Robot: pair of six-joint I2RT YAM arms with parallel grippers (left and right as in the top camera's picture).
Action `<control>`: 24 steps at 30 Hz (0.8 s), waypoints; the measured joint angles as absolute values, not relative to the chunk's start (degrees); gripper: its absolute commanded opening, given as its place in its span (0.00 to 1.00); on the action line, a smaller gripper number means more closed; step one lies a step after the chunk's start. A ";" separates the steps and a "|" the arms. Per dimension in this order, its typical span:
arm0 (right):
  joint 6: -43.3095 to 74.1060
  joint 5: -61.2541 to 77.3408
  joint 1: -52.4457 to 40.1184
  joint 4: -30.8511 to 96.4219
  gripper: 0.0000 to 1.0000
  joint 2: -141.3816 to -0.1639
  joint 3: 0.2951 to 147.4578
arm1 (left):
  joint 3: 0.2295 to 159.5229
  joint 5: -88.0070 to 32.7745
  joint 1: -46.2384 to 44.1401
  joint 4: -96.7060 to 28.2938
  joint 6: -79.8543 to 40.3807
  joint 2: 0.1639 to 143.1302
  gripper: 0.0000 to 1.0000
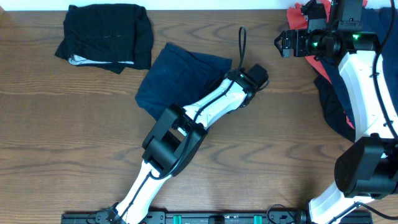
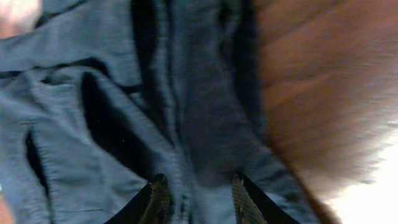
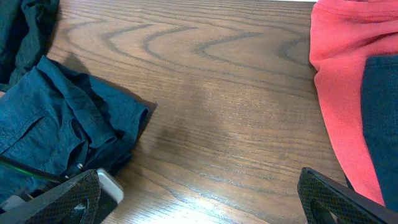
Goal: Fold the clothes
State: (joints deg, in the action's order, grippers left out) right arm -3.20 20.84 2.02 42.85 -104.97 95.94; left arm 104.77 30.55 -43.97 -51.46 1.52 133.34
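Navy trousers (image 1: pixel 177 78) lie directly under the nearer left jaws, part-open, perhaps pinching cloth; right jaws gape empty

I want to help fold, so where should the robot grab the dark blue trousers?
Probably the corner of the navy blue trousers that juts onto bare table. It lies flat with layers stacked, and open wood lies beside it, so the open right pincer could come in low from that side.

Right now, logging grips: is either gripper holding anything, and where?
Right gripper open, empty. Left gripper straddles a fold of the navy garment; whether it clamps cannot be told.
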 measured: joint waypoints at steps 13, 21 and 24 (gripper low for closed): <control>-3.20 20.84 2.02 42.85 0.99 -104.95 95.94 | 104.77 33.95 -41.39 -51.46 0.89 133.34 0.42; -3.20 20.84 2.02 42.85 0.99 -104.97 95.94 | 104.77 30.85 -39.46 -51.46 -1.85 133.34 0.54; -3.20 20.84 2.02 42.85 0.99 -104.95 95.94 | 104.77 29.28 -39.53 -51.46 -1.98 133.34 0.54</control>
State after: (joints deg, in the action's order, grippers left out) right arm -3.20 20.84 2.02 42.85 -104.95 95.94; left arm 104.77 29.28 -39.53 -51.46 -1.98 133.34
